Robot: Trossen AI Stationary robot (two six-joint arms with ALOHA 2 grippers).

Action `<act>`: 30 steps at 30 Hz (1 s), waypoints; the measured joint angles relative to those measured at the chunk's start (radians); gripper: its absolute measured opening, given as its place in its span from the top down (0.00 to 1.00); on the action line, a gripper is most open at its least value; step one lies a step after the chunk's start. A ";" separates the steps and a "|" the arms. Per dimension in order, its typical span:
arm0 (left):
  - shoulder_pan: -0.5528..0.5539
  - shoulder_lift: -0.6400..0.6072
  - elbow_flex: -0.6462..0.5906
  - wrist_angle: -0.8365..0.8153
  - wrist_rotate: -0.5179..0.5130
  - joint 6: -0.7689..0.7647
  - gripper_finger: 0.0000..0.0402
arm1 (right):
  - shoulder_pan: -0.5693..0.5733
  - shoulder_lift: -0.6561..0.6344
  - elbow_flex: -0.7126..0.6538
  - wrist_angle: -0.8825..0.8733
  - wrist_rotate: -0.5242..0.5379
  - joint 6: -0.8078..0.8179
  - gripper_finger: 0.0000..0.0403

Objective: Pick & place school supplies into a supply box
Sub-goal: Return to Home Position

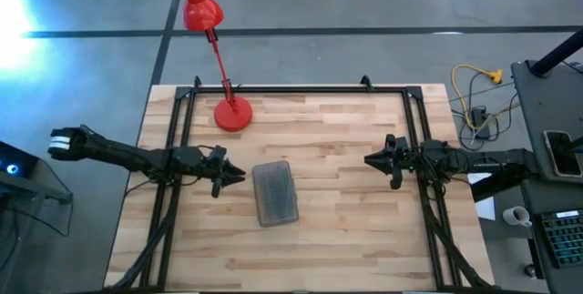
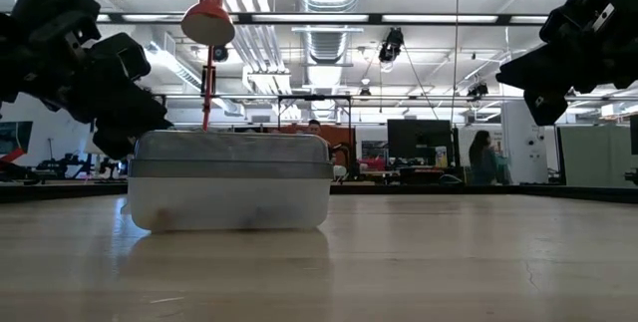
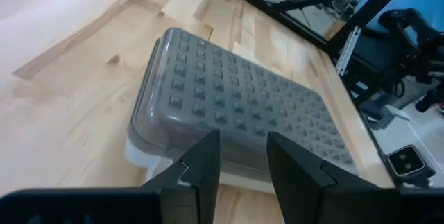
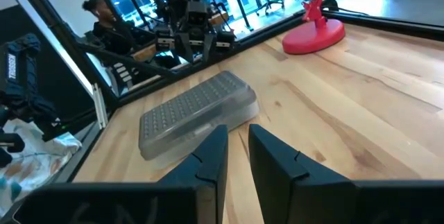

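the small rectangular supply box (image 1: 275,192) of translucent plastic, with a grey lid covered in a fine grid of small bumps, lies flat on the light wooden plank table (image 1: 355,239), a little left of the middle. its lid is down on the lower part, so the box is closed. in the low view the wall of the box is cloudy, and i cannot tell the school supplies through it.

the left gripper (image 1: 239,177) is just beside the left long side of the box, near its far corner. it points toward the box and does not touch it. it is raised off the table top. its two dark fingers (image 3: 202,156) are apart with a clear gap, and nothing is between them; the left wrist view looks past them onto the grey lid.

the right gripper (image 1: 368,159) is well apart from the box, over the right half of the table, and it points toward the middle. its fingers (image 4: 214,148) are apart by only a narrow gap and hold nothing. in the low view it hangs high above the table top.

the red desk lamp with a round base (image 1: 233,115) stands near the far edge of the table, behind the box. its thin stem leans away, so the shade is beyond the table edge. a person (image 4: 104,14) shows in the room beyond the black frame.
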 joint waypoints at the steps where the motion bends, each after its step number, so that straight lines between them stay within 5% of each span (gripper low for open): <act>1: 0.000 0.005 0.000 0.000 0.000 0.000 0.74 | 0.000 0.000 0.000 0.000 0.000 0.000 0.87; 30: 0.000 0.073 0.000 0.000 0.000 0.000 0.74 | 0.000 0.000 0.000 0.000 0.000 0.000 0.87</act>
